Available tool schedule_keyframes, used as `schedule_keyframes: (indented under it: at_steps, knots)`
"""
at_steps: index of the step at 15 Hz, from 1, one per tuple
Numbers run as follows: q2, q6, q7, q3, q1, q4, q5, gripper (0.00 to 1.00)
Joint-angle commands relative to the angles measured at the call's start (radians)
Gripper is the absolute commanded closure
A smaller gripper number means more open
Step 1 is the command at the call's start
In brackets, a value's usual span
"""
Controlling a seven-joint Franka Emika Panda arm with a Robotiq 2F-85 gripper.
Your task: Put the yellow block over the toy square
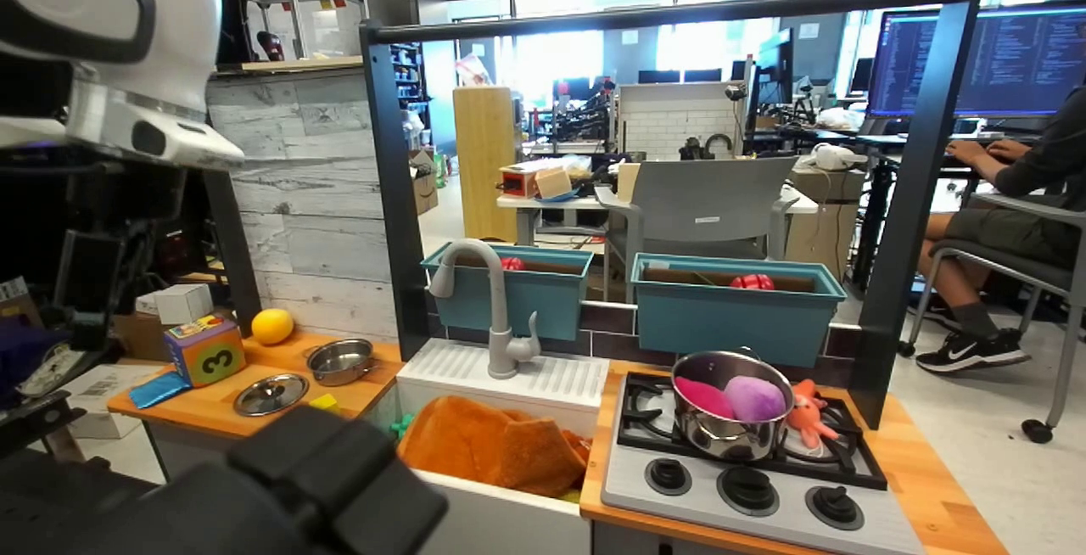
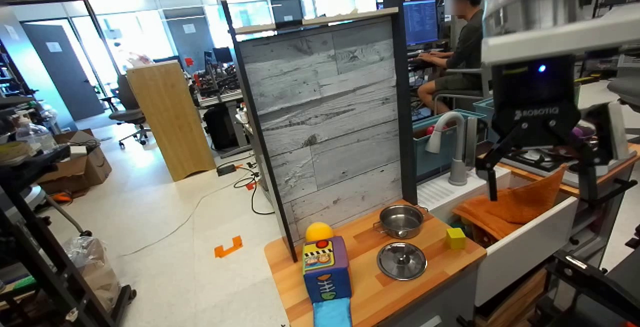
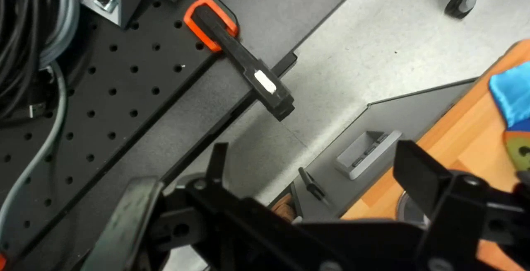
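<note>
Pincer point(image 2: 541, 187) is spread really wide, hanging in the air at the end of a white arm point(image 1: 182, 20), well apart from the yellow block point(image 2: 455, 238). Closest on the desk point(image 2: 440, 272) is a shiny blue flap point(image 2: 332, 312) at the foot of the toy square point(image 2: 327, 272), honestly more of a chunky cube with a black 3 on one side. Round metal lid point(image 2: 401, 261) lies near it. Then the yellow block itself: it's sitting on the desk at the sink end, near the lid, with a good gap between it and the toy square. In an exterior view some blurry black thing point(image 1: 365, 453) covers part of it. About level with that: little metal bowl point(image 2: 401, 221), plus a yellow-orange ball point(image 2: 319, 231) just beside the toy square. Next along, an orange cloth point(image 2: 510, 209) is bunched up in the white sink point(image 2: 525, 252). Further off, a steel pot point(image 1: 731, 445) on the stove point(image 1: 624, 479) holds a pink lump point(image 1: 704, 396) and a purple lump point(image 1: 755, 398). Way at the back, a person point(image 2: 465, 42) sits by a monitor point(image 2: 421, 22).
</note>
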Motion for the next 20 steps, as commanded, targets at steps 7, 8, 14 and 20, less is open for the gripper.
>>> schedule_keyframes:
  at_steps: [7, 8, 14, 20]
  knots:
    - [0.512, 0.043, 0.216, -0.112, -0.039, 0.447, 0.163, 0.00]
    - [0.527, 0.084, 0.219, -0.103, -0.044, 0.462, 0.199, 0.00]
    - [0.588, 0.305, 0.285, -0.096, 0.001, 0.500, 0.262, 0.00]
    - [0.651, 0.418, 0.396, -0.136, 0.040, 0.511, 0.224, 0.00]
